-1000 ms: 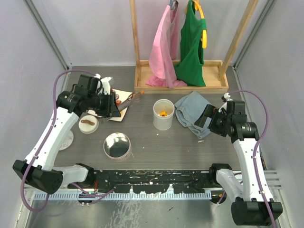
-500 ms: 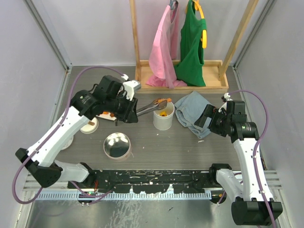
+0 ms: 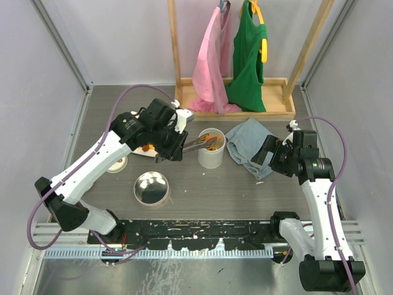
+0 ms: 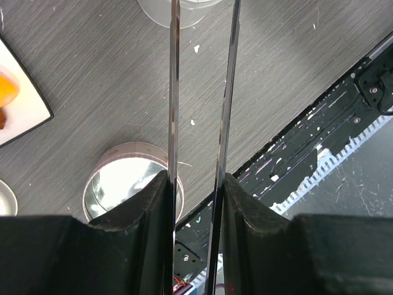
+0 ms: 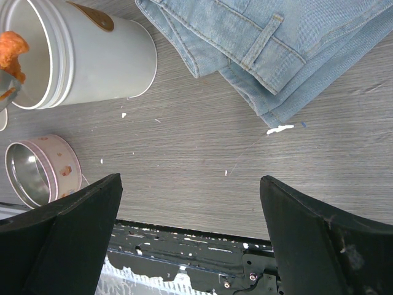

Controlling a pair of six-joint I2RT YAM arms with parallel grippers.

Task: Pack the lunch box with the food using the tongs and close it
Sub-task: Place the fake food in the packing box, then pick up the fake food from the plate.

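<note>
Beside the lunch box (image 5: 92,55), flecks (image 5: 124,115) dot grey tabletop (image 5: 202,153).

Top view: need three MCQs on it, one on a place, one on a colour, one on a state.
1. The tongs' tips are:
A. over the rack
B. at the lunch box mouth
C. at the right end effector

2. The tops on the rack are:
A. blue and yellow
B. red and white
C. pink and green

3. The right end effector is:
A. open, empty
B. shut on the tongs
C. shut on the lunch box

Key:
1 B, the tips end inside the white rim.
2 C, a pink top hangs beside a green top.
3 A, its jaws stand wide apart with nothing between.
</note>
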